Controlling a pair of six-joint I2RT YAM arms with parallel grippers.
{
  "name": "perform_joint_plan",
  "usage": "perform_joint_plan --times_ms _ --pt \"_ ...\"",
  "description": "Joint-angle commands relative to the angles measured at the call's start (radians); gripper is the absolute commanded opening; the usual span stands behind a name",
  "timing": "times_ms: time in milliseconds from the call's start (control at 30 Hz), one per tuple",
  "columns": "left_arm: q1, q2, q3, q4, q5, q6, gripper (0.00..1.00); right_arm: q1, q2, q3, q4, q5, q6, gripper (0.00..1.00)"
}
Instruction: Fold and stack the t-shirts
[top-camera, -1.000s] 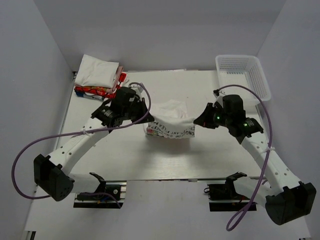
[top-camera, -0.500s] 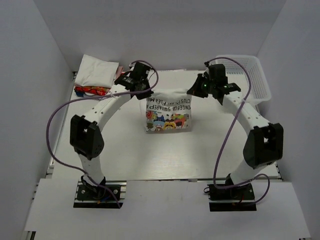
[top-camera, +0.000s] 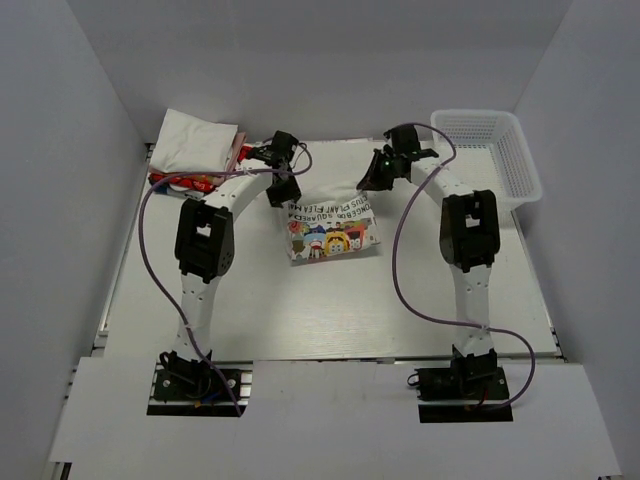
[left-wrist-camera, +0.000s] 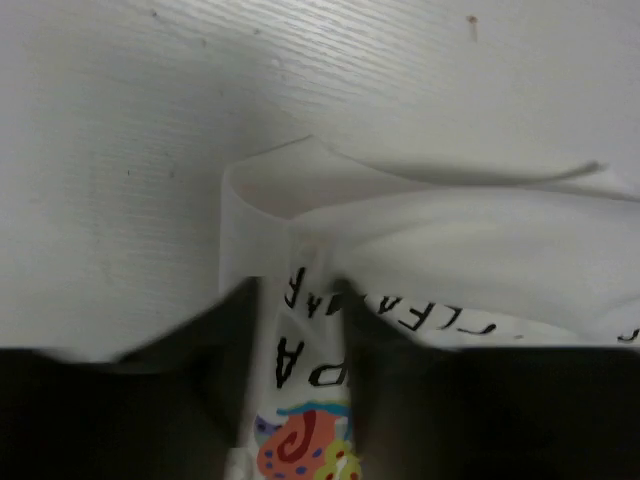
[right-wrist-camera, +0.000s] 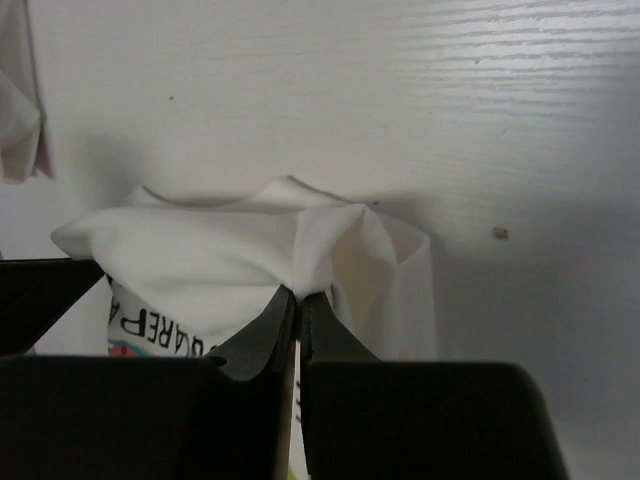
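A white t-shirt (top-camera: 330, 232) with dark lettering and a colourful cartoon print lies partly folded on the table's far middle, print facing up. My left gripper (top-camera: 285, 192) is at its far left corner. In the left wrist view this gripper (left-wrist-camera: 298, 330) stands open, with the lettered cloth (left-wrist-camera: 450, 250) lying loose between the spread fingers. My right gripper (top-camera: 368, 183) is at the far right corner. Its jaws (right-wrist-camera: 299, 300) pinch a raised fold of the white cloth (right-wrist-camera: 220, 260). A stack of folded t-shirts (top-camera: 192, 143), white on top of a red one (top-camera: 185, 181), sits at the back left.
A white plastic mesh basket (top-camera: 478, 115) stands at the back right corner. Both arms are stretched far out towards the back wall. White walls close in the table on three sides.
Both arms reached from mid-table towards the back, drawing the t-shirt out and laying it down print up. The left jaws opened and let go of their corner; the right still pinches its own.
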Motion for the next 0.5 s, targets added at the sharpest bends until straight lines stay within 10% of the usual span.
perform_joint_plan --times_ms 0,33,100,467 --pt "0.032 -0.011 0.026 -0.009 0.005 0.008 0.66 -0.020 0.052 0.119 -0.038 -0.052 0.011 0.04" --pt "0.032 -0.024 0.026 0.003 0.014 0.008 0.96 -0.020 0.061 0.128 -0.043 -0.070 0.012 0.24" --pt "0.041 -0.055 0.005 0.003 0.014 0.008 1.00 -0.023 0.058 0.131 -0.055 -0.076 0.012 0.90" --pt "0.020 -0.293 -0.494 0.307 0.261 0.056 1.00 -0.010 -0.425 -0.356 0.134 -0.073 -0.090 0.91"
